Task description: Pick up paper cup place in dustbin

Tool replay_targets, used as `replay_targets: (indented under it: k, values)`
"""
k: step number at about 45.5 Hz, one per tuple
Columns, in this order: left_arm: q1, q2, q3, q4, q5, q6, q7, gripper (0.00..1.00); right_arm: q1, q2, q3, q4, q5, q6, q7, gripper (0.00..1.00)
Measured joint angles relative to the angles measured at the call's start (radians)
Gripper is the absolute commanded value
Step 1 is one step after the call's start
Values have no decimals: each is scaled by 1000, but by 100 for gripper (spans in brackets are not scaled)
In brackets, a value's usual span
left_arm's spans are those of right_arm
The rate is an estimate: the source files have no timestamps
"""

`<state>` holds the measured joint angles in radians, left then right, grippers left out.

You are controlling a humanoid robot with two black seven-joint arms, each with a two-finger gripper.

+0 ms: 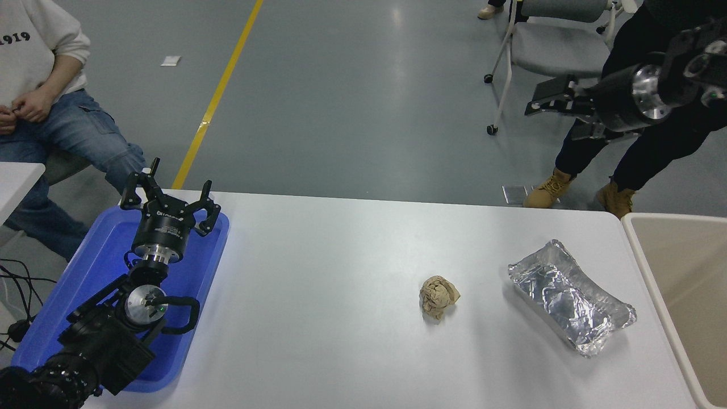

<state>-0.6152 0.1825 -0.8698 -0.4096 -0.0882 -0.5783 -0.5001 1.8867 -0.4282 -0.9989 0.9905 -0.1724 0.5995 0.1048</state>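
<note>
white table [341,318], grey floor w/ yellow line beyond far edge. dustbin [681,284] at table's right edge. paper cup: not seen anywhere. left gripper [170,200] over blue tray [74,295], fingers spread, empty. right gripper [554,99] high at upper right, clear of table, fingers apart, nothing in them. brown paper ball [438,295] mid-table, foil tray [571,295] near it; wide bare stretch between blue tray & ball.

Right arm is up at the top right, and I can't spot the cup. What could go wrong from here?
1. No paper cup shows anywhere in view; the right gripper could grab the crumpled paper ball or the foil tray instead.
2. It hangs close to a standing person's legs, so a swing toward the dustbin might hit them.
</note>
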Motion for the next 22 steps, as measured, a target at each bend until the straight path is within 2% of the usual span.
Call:
replay_targets:
  k: [22]
  values:
    - [0, 0, 0, 0, -1, 0, 0, 100, 47, 137, -67, 145, -8, 136, -1, 100]
